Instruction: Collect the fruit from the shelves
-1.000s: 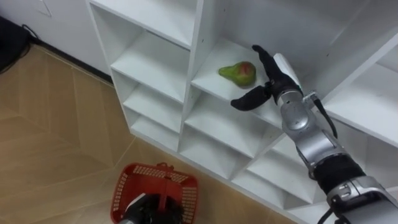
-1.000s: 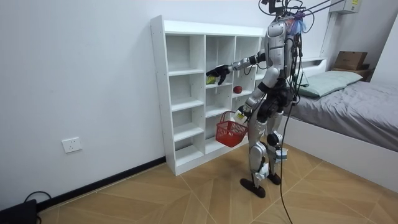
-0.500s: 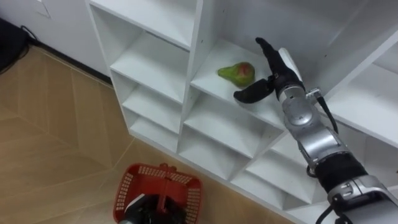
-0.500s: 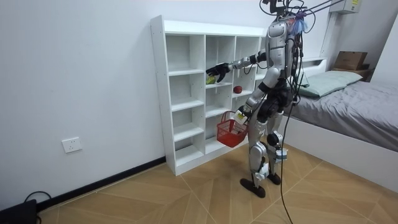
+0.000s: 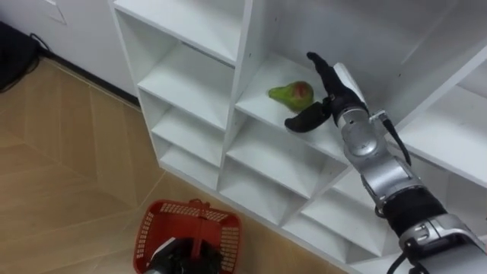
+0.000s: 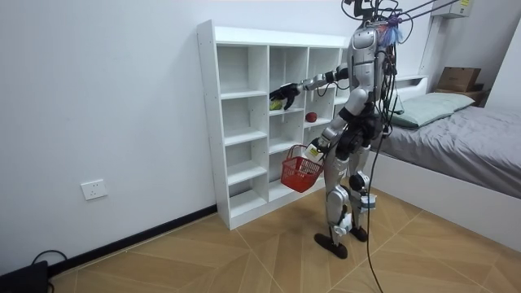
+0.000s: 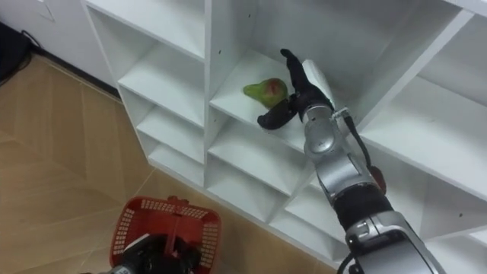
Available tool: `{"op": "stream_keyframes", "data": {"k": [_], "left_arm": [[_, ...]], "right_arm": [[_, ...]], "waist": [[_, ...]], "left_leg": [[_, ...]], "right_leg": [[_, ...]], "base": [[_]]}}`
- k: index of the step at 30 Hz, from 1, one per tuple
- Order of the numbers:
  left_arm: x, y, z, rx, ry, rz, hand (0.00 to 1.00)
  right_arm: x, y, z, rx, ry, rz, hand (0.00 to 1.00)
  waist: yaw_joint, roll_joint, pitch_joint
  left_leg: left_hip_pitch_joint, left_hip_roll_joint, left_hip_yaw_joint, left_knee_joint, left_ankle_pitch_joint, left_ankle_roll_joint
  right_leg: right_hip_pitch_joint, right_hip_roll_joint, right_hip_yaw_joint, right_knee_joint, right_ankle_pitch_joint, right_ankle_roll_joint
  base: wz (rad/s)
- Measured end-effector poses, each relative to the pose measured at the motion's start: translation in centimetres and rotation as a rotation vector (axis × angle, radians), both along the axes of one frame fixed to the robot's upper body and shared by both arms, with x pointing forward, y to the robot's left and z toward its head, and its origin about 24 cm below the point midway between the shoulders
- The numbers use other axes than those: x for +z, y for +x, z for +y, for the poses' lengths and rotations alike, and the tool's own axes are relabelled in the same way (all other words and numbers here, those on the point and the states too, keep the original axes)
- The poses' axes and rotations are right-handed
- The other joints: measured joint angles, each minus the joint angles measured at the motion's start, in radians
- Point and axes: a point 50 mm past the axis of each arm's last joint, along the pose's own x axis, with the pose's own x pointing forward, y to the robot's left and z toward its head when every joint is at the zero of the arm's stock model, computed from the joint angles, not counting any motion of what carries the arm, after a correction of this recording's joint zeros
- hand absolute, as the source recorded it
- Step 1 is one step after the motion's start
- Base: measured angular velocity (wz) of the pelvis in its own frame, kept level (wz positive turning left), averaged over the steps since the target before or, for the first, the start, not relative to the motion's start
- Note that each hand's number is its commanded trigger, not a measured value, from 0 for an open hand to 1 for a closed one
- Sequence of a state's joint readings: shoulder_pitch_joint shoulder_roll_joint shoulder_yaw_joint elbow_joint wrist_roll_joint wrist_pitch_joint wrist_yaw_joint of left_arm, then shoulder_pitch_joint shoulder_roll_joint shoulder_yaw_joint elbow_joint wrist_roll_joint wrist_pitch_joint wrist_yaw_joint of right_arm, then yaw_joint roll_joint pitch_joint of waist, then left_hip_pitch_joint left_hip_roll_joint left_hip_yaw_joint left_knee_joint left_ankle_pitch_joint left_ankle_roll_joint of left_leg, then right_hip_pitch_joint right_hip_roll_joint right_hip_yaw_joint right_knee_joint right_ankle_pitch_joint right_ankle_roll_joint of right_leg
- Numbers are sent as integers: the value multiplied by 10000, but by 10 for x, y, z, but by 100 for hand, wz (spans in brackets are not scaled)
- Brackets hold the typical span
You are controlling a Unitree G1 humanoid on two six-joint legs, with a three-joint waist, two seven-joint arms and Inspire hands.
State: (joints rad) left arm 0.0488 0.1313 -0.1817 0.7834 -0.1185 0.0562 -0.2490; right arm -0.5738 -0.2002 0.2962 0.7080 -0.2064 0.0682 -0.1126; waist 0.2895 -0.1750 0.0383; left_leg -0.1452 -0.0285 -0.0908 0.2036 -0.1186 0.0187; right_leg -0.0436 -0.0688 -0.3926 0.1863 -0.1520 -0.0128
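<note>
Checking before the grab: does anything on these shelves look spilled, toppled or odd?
Nothing stands out. The pear lies whole on its shelf, the open right hand beside it; the red basket hangs from the left hand.

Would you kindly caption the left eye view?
Open right robot hand beside the pear on a closet shelf; left robot hand holding the red basket below.

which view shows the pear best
The left eye view: the pear lies unobstructed on the shelf, just left of the open right hand. The right eye view shows it similarly; the room view shows a small green speck.
</note>
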Motion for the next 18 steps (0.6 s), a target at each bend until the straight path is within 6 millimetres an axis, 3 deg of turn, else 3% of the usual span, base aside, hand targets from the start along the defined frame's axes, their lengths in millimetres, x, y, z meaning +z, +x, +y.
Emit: {"op": "stream_keyframes", "data": {"k": [4, 18], "left_arm": [[1, 2, 0, -8, -16, -52, 100], [1, 3, 0, -13, -22, -55, 100]], "right_arm": [[-6, 0, 1, 126, -334, 328, 0], [-10, 3, -3, -10, -740, 665, 0]], "waist": [[164, -52, 20], [184, -71, 30]], "left_leg": [[-1, -6, 34, -7, 0, 1], [-76, -11, -4, -5, 2, 2]], "right_leg": [[2, -4, 0, 3, -7, 12], [-59, -12, -32, 15, -12, 20]], "base": [[0], [0]]}}
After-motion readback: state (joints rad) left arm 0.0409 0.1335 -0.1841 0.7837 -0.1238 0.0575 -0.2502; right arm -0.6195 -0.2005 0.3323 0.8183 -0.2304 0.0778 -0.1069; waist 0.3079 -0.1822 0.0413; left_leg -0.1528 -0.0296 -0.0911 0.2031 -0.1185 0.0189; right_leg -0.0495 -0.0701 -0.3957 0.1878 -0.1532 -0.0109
